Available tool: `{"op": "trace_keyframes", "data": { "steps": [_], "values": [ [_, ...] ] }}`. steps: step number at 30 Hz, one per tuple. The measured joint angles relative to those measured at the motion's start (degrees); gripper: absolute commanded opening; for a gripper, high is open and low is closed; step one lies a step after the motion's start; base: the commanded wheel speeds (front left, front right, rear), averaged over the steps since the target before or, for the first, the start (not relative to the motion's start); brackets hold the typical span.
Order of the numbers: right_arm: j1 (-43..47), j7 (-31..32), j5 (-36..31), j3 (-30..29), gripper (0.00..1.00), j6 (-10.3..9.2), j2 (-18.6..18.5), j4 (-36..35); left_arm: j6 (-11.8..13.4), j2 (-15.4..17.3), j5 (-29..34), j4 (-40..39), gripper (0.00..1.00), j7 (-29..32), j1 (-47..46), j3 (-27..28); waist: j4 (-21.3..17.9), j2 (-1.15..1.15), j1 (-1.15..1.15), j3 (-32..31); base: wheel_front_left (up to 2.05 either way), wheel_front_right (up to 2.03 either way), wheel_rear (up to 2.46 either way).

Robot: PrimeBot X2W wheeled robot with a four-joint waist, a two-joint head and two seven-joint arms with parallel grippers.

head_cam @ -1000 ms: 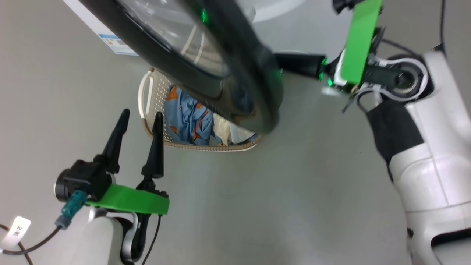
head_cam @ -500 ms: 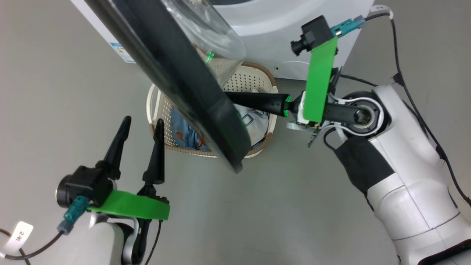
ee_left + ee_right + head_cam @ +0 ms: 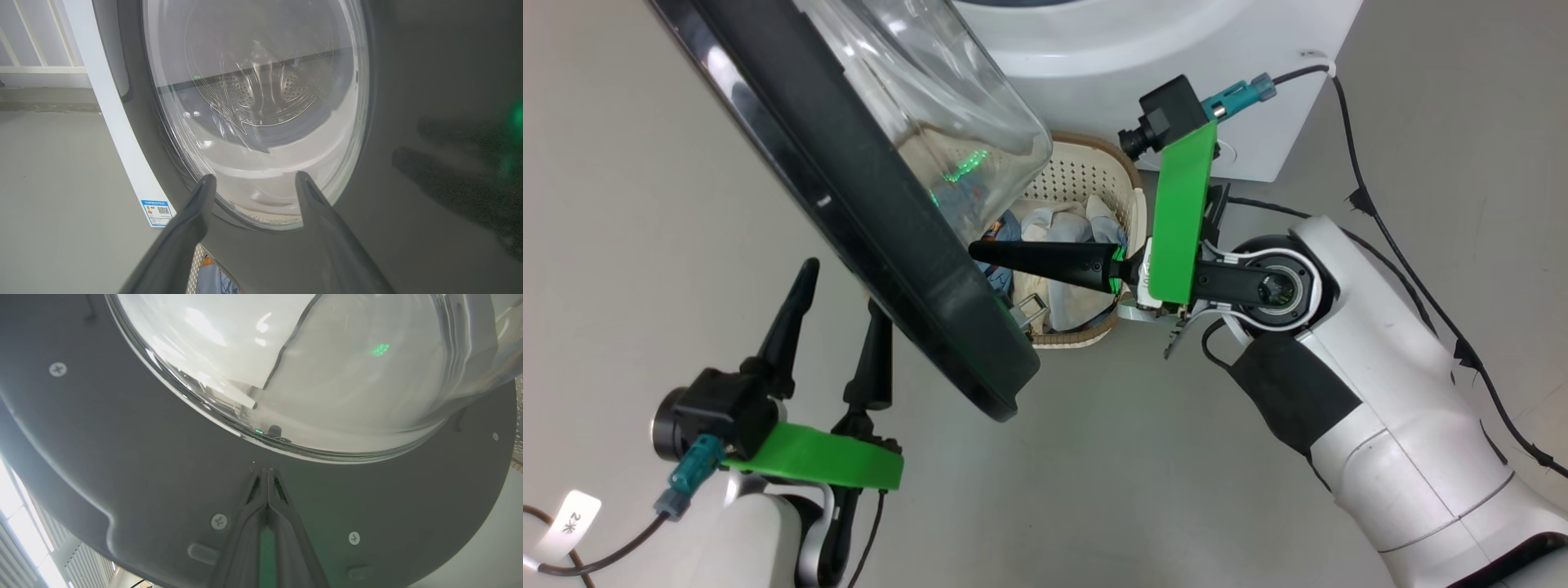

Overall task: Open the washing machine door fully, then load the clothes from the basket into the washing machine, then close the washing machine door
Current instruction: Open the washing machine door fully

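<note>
The left tool (image 3: 841,283) hangs released just outside the half-open door (image 3: 874,212). The right tool (image 3: 984,254), clenched empty, touches the door's inner face below the glass. Beyond, the clothes (image 3: 1062,224) fill the basket (image 3: 1128,204) before the washing machine (image 3: 1111,49).

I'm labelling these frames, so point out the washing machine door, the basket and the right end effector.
washing machine door (image 3: 874,245): head view, black frame beside the glass.
basket (image 3: 1090,170): head view, perforated far wall.
right end effector (image 3: 974,251): head view, tips of its shut fingers.
</note>
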Motion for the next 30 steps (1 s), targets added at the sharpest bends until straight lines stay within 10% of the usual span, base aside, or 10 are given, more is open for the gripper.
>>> {"op": "trace_keyframes", "data": {
  "steps": [28, 30],
  "values": [
    [6.0, -9.2, 0.9, -4.8, 0.00, 0.00, -4.4, -3.9, -1.4, 0.0, 2.6, 0.5, 1.00, 0.0, 2.3, 4.1, -4.2, 0.00, 0.00, -4.9, 0.00, 0.00, 0.00],
    [7.2, -10.2, 0.9, -5.5, 0.22, 0.00, -5.2, -4.8, -1.8, 0.0, 2.7, 0.6, 1.00, 0.0, 2.4, 4.5, -4.6, 0.00, 0.00, -5.2, 0.00, 0.00, 0.00]
  ]
}}
